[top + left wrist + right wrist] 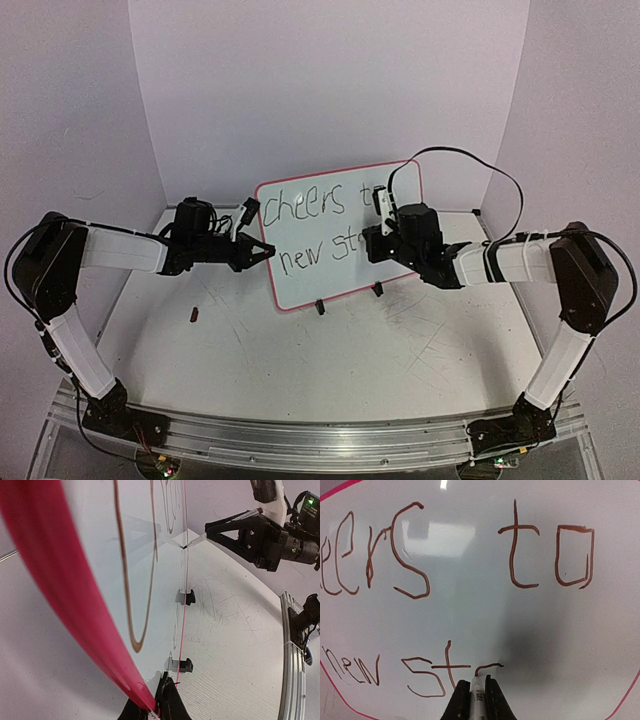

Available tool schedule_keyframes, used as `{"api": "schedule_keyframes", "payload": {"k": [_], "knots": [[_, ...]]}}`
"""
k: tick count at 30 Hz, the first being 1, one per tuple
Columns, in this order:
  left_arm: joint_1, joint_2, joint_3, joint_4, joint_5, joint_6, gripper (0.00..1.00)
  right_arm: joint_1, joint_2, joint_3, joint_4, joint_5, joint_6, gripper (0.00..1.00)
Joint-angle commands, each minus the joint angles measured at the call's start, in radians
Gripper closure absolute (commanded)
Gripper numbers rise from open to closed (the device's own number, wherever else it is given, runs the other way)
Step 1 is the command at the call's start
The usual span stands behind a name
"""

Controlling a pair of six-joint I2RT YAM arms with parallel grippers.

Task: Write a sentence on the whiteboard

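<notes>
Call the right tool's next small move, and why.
Likely: with the marker tip at the whiteboard, the right tool curves the open hook after "st" down and round into a closed letter. The sentence reads only "new st" plus that hook on its second line, so it looks unfinished. The left tool clamps the left rim.
</notes>
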Motion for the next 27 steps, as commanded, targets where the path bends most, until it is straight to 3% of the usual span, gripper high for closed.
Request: {"api": "schedule_keyframes", "payload": {"k": [1, 14, 27], "knots": [[0.014, 0.012, 0.041, -0.02, -0.162, 0.113, 1.0, 0.0, 0.011, -0.027, -0.024, -0.003, 0.019, 1.0], [0.014, 0.015, 0.047, -0.022, -0.156, 0.112, 1.0, -0.004, 0.0, 0.015, 0.027, 0.139, -0.019, 1.0], [0.013, 0.018, 0.048, -0.022, -0.156, 0.115, 1.0, -0.011, -0.003, 0.053, 0.063, 0.141, -0.047, 1.0]]}}
